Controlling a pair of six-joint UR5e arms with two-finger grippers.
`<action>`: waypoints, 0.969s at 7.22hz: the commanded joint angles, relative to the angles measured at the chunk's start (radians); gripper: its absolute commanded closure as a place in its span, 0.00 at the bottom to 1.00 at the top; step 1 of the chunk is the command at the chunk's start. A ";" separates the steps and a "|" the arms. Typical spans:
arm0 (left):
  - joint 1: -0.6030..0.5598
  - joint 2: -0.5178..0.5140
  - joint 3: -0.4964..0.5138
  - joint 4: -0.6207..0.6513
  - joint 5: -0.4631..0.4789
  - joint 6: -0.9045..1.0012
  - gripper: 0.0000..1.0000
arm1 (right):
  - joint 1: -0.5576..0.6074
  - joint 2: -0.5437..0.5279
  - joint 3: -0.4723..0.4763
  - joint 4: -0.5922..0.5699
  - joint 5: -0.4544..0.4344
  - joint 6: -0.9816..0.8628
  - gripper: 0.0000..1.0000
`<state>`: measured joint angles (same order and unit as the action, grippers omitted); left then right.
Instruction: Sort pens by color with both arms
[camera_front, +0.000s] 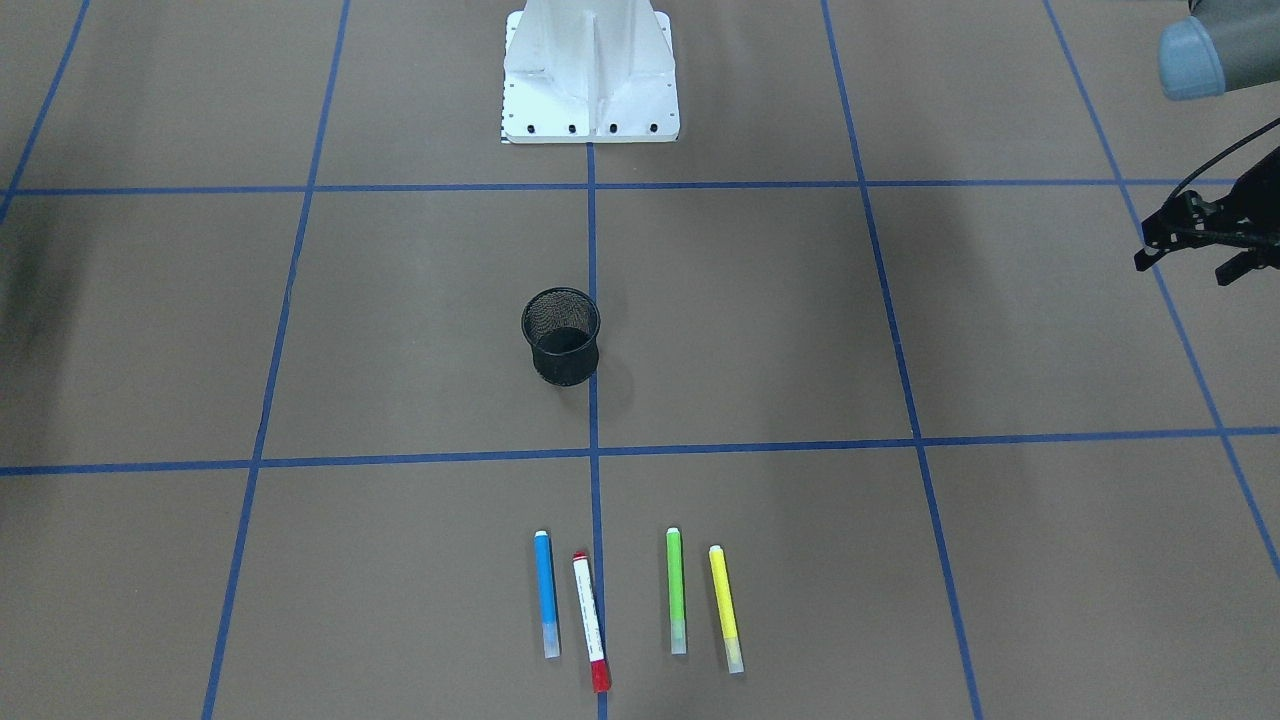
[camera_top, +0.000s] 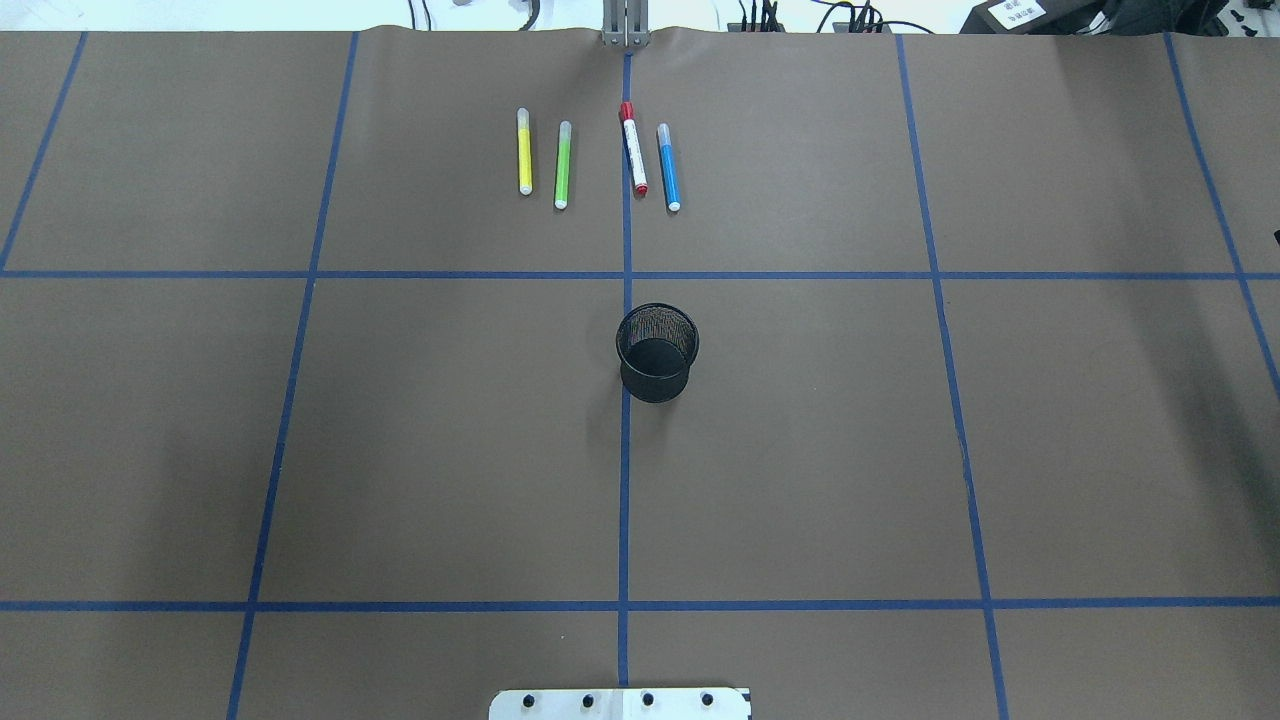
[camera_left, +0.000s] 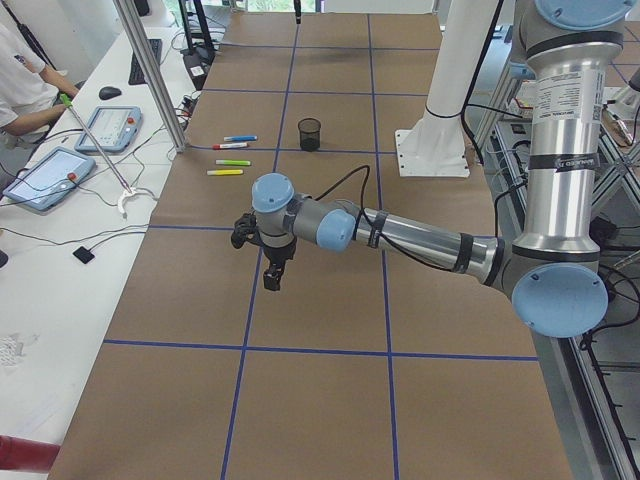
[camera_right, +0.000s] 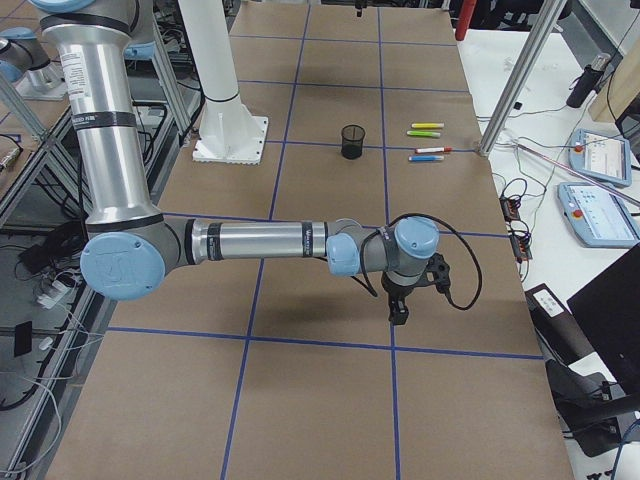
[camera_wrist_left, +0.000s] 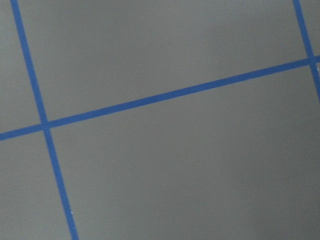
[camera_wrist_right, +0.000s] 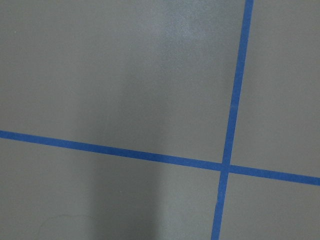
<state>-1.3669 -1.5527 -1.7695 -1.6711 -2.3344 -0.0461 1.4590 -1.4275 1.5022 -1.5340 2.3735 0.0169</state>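
Four pens lie side by side at the table's far edge from the robot: blue (camera_front: 546, 595), white with red ends (camera_front: 589, 620), lime green (camera_front: 676, 590) and yellow (camera_front: 725, 607). From overhead they run yellow (camera_top: 524, 152), green (camera_top: 562, 165), red-ended (camera_top: 633, 148), blue (camera_top: 668, 167). My left gripper (camera_left: 272, 282) hangs over bare table far out to the left, pointing down and holding nothing; the front-facing view cuts it off at the edge, but it is wide open. My right gripper (camera_right: 398, 315) hangs likewise far out to the right, wide open. Both wrist views show only paper and tape.
A black mesh cup (camera_top: 656, 352) stands upright at the table's centre on the middle blue line, with nothing showing inside it. The white pedestal base (camera_front: 590, 75) sits at the robot's side. Blue tape lines grid the brown table. A person sits at a side desk (camera_left: 20, 90).
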 joint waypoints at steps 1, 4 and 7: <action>-0.080 0.008 0.084 -0.001 0.003 0.106 0.00 | 0.031 -0.051 0.102 -0.087 -0.035 -0.074 0.00; -0.077 -0.053 0.087 0.060 0.006 0.011 0.00 | 0.029 -0.096 0.136 -0.080 -0.100 -0.074 0.00; -0.080 -0.047 0.081 0.107 -0.003 0.011 0.00 | 0.029 -0.119 0.136 -0.043 -0.091 -0.074 0.00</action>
<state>-1.4450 -1.6102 -1.6827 -1.5709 -2.3338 -0.0323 1.4880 -1.5409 1.6379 -1.5868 2.2810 -0.0567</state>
